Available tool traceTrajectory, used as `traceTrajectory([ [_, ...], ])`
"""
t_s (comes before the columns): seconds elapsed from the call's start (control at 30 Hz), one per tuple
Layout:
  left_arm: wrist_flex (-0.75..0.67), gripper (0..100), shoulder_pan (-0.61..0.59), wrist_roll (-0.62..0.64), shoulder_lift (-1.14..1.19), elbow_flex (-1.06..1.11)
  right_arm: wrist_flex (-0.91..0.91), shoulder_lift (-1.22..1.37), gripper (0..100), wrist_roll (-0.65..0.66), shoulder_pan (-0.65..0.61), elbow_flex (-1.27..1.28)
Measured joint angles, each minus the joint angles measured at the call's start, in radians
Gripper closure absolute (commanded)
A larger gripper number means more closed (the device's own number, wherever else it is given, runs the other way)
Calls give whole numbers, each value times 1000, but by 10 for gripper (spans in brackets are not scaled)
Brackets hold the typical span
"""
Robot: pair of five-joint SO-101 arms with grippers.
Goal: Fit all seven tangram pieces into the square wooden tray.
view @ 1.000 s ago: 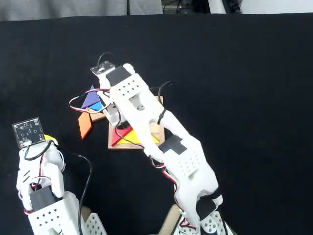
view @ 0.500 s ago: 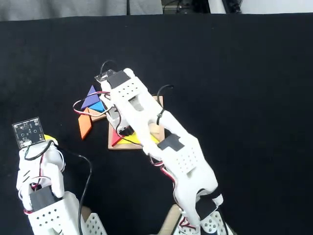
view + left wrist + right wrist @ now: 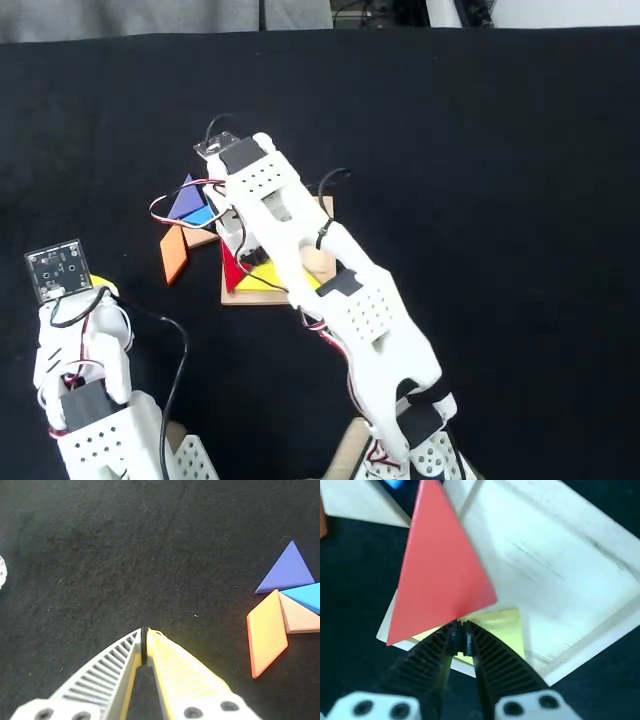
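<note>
Now R gripper (image 3: 459,626), shut empty against red triangle (image 3: 437,580), has swung it since 1 s ago to overhang tray (image 3: 545,565) edge atop yellow piece (image 3: 502,625), so not seated yet; L gripper (image 3: 145,632) closed, empty.

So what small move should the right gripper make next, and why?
Probably shift the red triangle inward over the bare floor of the tray. The right gripper looks shut empty against its edge, and the piece hangs across the rim, partly covering the yellow piece.
</note>
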Motion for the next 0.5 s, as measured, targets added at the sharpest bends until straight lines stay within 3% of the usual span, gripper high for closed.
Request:
traceTrajectory([
  [0.5, 0, 967, 3, 0, 0, 0, -25, -54, 987, 0, -48, -114],
])
